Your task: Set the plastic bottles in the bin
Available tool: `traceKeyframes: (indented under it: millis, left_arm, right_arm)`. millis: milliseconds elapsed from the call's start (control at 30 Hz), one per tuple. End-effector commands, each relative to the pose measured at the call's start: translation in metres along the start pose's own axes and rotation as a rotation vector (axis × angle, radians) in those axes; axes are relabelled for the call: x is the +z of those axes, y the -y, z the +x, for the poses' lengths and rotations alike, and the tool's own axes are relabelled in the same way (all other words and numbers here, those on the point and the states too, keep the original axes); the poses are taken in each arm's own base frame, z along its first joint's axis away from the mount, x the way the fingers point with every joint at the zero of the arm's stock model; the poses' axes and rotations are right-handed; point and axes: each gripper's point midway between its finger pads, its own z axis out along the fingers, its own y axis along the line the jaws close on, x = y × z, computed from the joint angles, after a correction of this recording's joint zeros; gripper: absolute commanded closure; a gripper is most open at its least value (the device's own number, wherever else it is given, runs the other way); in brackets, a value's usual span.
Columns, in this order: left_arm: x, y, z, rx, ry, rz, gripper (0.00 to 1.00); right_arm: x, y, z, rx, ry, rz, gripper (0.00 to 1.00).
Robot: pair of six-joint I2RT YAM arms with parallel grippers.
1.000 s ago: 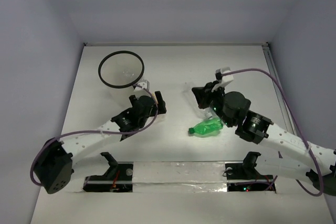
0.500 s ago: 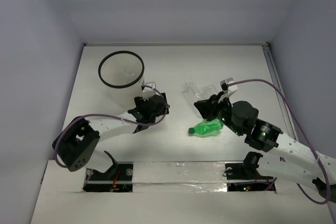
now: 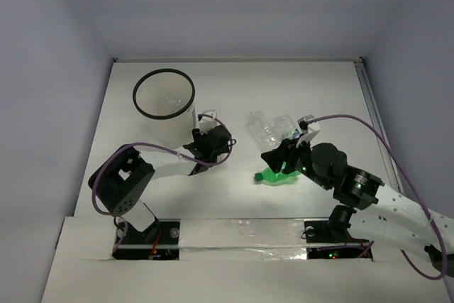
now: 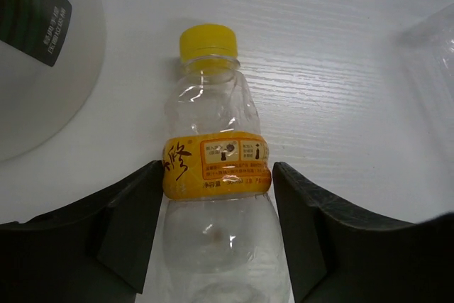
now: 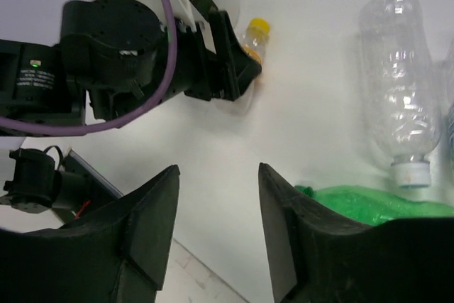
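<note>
Left claw [image 4: 216, 172]: clenched on the yellow-capped bottle, one black finger [image 4: 131, 225] on each side, pressed against the orange label band.
Yellow-capped bottle [image 4: 213, 118]: small and clear, lying on its side on the counter [image 3: 319, 90], cap pointing away from the left wrist camera. It sits just beside the foot of the bin and outside it.
Right claw [image 5: 218, 175]: released, its two fingers standing apart with only bare counter between them. It hangs over the counter between the left claw and the green bottle.
Green bottle [image 5: 369, 207]: crumpled, lying on its side on the counter, well below the right claw. It does not touch the claw.
Clear bottle [image 5: 397, 90]: on its side on the counter, white cap end close to the green bottle, body pointing away from it.
Second clear bottle [image 3: 289, 125]: lies next to the first, with a bit of blue on it. The right arm hides part of it.
Bin [image 3: 164, 70]: white with a black ring rim, upright at the far left of the counter. What it holds cannot be made out from above.
</note>
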Motion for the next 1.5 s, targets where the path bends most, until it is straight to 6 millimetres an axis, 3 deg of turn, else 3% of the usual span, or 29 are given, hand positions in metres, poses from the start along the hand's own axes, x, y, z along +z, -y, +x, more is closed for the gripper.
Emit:
traceKeyframes:
  millis: [0,100,200,300,400,433,567,700,800,833,933,1133,1467]
  left_arm:
    - [-0.001,0.014,-0.016,-0.046,0.051,0.044,0.45]
    - [-0.01,0.022,-0.02,-0.058,0.065,0.101,0.53]
    - [-0.032,0.035,-0.037,-0.075,0.104,0.183,0.59]
    - [-0.071,0.053,-0.072,-0.1,0.182,0.286,0.61]
    - [-0.124,0.067,-0.127,-0.176,0.302,0.415,0.65]
    - [-0.147,0.063,-0.152,-0.202,0.366,0.454,0.65]
    - [-0.202,0.041,-0.231,-0.276,0.579,0.433,0.66]
    - [-0.225,0.009,-0.282,-0.28,0.714,0.296,0.65]
    - [-0.222,-0.02,-0.305,-0.285,0.776,0.157,0.63]
    - [-0.209,-0.04,-0.314,-0.293,0.781,0.085,0.63]
    - [-0.186,-0.073,-0.324,-0.324,0.772,-0.017,0.63]
    - [-0.137,-0.08,-0.319,-0.244,0.639,-0.084,0.62]
    - [-0.108,-0.111,-0.296,-0.145,0.554,-0.288,0.62]
  right_arm:
    - [0.003,0.011,0.028,0.097,-0.082,0.06,0.39]
    - [0.005,0.023,0.043,0.15,-0.094,0.102,0.32]
    - [0.004,0.028,0.039,0.172,-0.058,0.124,0.32]
    - [0.006,0.03,0.029,0.147,-0.03,0.147,0.35]
    - [0.016,0.032,0.026,0.085,-0.039,0.174,0.38]
    - [0.018,0.03,0.019,0.073,-0.03,0.176,0.38]
    - [0.032,0.026,0.01,0.017,-0.03,0.189,0.39]
    - [0.04,0.018,0.005,0.009,-0.019,0.159,0.39]
    - [0.041,0.019,-0.002,-0.001,0.002,0.174,0.39]
    - [0.041,0.021,-0.002,-0.007,0.001,0.183,0.39]
    - [0.041,0.024,-0.006,-0.012,0.013,0.197,0.39]
    - [0.04,0.025,-0.004,-0.027,0.015,0.187,0.39]
    - [0.042,0.032,0.003,-0.037,0.011,0.196,0.39]
